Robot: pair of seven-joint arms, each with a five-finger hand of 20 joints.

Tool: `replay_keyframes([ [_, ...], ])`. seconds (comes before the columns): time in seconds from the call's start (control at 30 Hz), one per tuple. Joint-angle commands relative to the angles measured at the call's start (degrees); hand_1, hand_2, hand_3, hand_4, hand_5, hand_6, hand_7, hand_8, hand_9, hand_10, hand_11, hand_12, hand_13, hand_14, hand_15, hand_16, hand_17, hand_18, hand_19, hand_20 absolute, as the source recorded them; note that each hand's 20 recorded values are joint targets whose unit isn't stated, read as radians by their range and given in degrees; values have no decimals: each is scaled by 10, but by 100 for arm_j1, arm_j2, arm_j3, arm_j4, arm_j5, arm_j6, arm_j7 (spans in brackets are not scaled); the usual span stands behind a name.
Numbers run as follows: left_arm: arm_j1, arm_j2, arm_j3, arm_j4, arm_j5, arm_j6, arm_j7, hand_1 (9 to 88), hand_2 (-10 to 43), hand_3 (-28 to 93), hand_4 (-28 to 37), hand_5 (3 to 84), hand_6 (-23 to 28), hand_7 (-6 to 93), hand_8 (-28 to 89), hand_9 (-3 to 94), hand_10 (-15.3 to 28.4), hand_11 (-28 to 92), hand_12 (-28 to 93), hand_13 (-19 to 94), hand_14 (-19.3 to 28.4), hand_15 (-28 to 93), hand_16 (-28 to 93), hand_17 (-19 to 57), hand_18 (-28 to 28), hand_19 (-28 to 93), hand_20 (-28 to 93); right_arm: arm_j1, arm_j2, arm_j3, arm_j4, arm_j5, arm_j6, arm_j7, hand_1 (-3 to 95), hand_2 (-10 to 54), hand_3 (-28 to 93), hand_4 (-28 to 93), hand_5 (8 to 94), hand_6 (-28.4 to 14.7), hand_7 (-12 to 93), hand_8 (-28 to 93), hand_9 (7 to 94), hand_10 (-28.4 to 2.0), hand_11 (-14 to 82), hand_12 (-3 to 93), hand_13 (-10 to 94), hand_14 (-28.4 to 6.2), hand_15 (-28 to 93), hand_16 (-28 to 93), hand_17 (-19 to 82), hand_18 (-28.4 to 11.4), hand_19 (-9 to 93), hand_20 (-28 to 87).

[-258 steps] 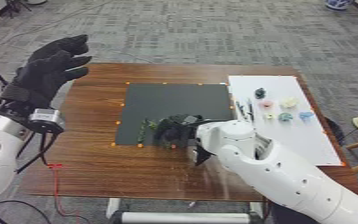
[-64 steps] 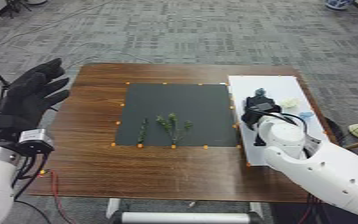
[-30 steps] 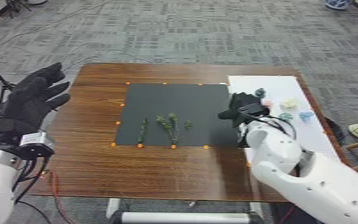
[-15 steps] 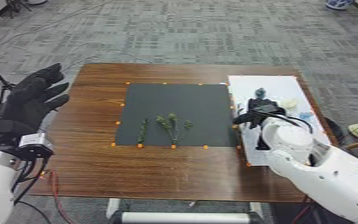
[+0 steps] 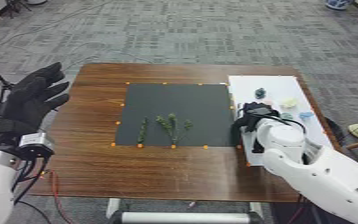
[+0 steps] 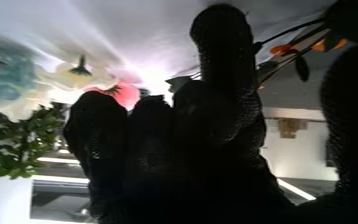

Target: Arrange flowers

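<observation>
Landmark: dark mat (image 5: 177, 97) on the bench (image 5: 158, 172); I give all places from it.
Placed sprigs: slim sprig (image 5: 143, 132) and branched sprig (image 5: 174, 129), on the mat's near part, side by side.
Loose flowers: cream flower (image 5: 288, 103), blue flower (image 5: 305, 115) and pink flower (image 6: 125, 93), on the white board (image 5: 273, 82) right of the mat.
Right hand (image 5: 253, 111): just right of the mat; thumb apart from the fingers, nothing visibly clamped.
Thin stems (image 6: 291, 31): right of the mat, in view between thumb and fingers; I cannot confirm contact.
Left hand (image 5: 35, 92): raised left of the mat, fingers apart.
Weight: I judge every piece very light; expect little feel of load.
Stiffness: stems probably springy, petals soft and easily crushed.
Grip point: I would pinch the stem just below the bloom, never the petals.
Caution: a thin stem may roll or slip through glove fabric; close slowly, then lift toward the mat.
</observation>
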Motion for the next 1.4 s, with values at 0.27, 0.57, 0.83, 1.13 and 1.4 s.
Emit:
replay_keyframes([
  [0.27,37,-13,-2,-7,18,-55,-45,249,-38,694,-276,231,12,203,-101,163,91,217,198,76,123,432,-45,-107,190,389,117,-116,-443,-259,235,214,-250,-129,427,-95,784,-275,798,38,479,223,865,-71,608,482,830,-67,822,413,569,-215,932,706],
  [0.57,43,-24,-6,2,18,-75,-57,249,-37,693,-274,231,12,204,-100,163,91,217,198,75,123,430,-45,-108,190,388,116,-283,-286,-308,-42,144,758,-496,428,-95,823,-223,802,19,482,252,871,-69,617,488,839,-63,825,419,577,-213,932,713],
  [0.83,17,-17,12,17,22,-61,-50,251,-35,692,-273,231,13,202,-100,162,90,216,198,75,123,431,-44,-108,190,388,116,-418,-167,-292,-219,169,1596,-1180,424,-95,825,-203,800,13,497,263,873,-66,629,495,845,-62,833,421,583,-214,932,728],
  [1.13,37,-30,-5,1,20,-25,-45,252,-29,686,-267,231,14,199,-98,162,91,216,198,75,123,428,-44,-108,190,387,117,-546,-298,-158,-339,170,1383,-1241,420,-95,827,-197,798,14,507,257,875,-65,633,496,846,-62,833,423,584,-213,932,730],
  [1.4,50,-52,-7,-17,17,3,-30,253,-26,680,-262,229,14,195,-96,162,91,214,197,74,124,426,-43,-109,191,388,117,-537,-482,-151,-394,123,1386,-1430,419,-95,825,-196,795,16,514,254,875,-66,634,496,846,-62,833,425,584,-214,932,732],
])
